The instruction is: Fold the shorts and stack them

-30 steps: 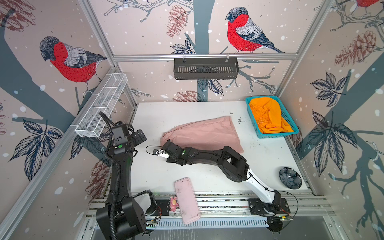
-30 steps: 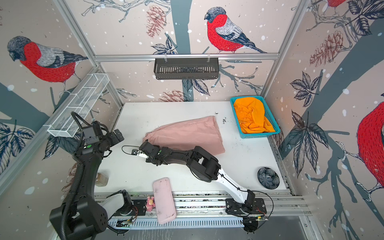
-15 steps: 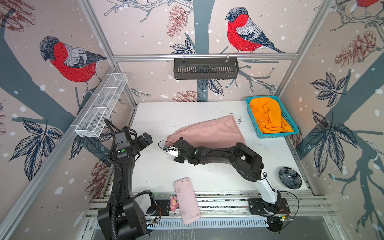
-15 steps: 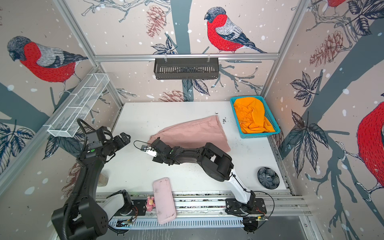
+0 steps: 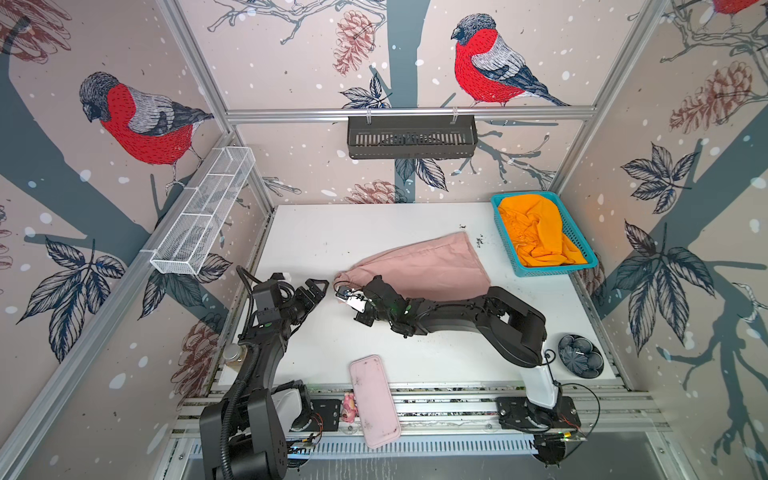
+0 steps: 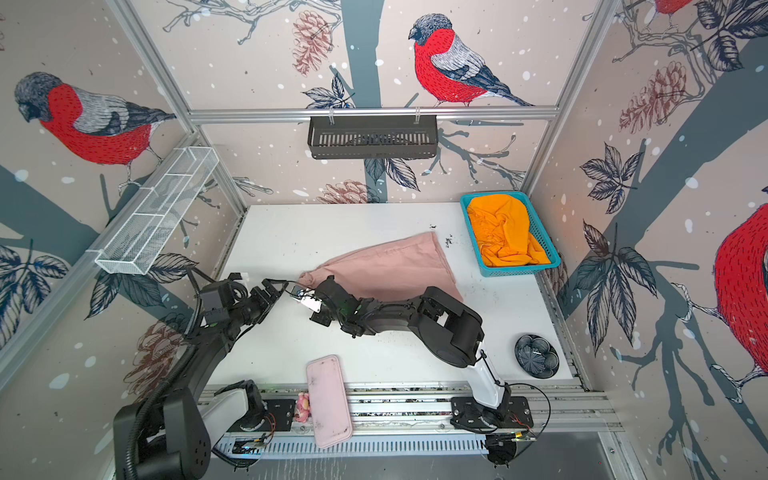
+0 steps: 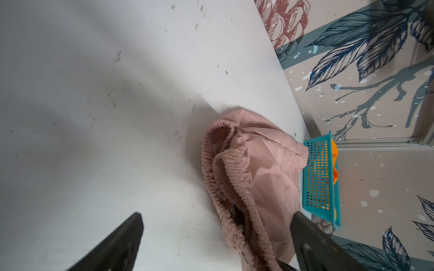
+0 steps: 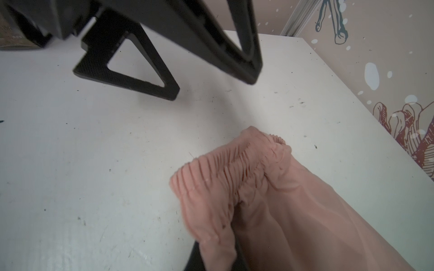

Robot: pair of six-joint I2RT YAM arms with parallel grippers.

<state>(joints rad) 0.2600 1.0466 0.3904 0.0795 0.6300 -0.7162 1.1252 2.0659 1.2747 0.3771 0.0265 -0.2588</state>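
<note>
The right hand [image 5: 343, 292] is clamped on the gathered waistband [image 8: 223, 173] of the pink shorts [image 5: 424, 266], and its fingers are largely buried under cloth in the wrist view. The left hand [image 5: 318, 291] is held wide apart just beside it, and nothing is gripped. The pink shorts are spread mid-worktop [image 5: 332, 232]. The orange shorts [image 5: 536, 232] are bunched in the teal basket [image 5: 552, 270], and their shape is hard to make out.

Plain dusty pink shorts [image 5: 419, 266] lie mid-frame on the white worktop [image 5: 332, 232], which is flecked with black. Bright orange shorts [image 5: 536, 232] fill a teal mesh basket [image 5: 555, 271] at the right. The tray [image 5: 374, 399] at lower centre is pale pink, and the petal-patterned dish [image 5: 579, 356] at lower right is dark blue. The beige-pink walls [image 5: 291, 62] show red-breasted grey birds, brown pinecones and slate-blue branches.
</note>
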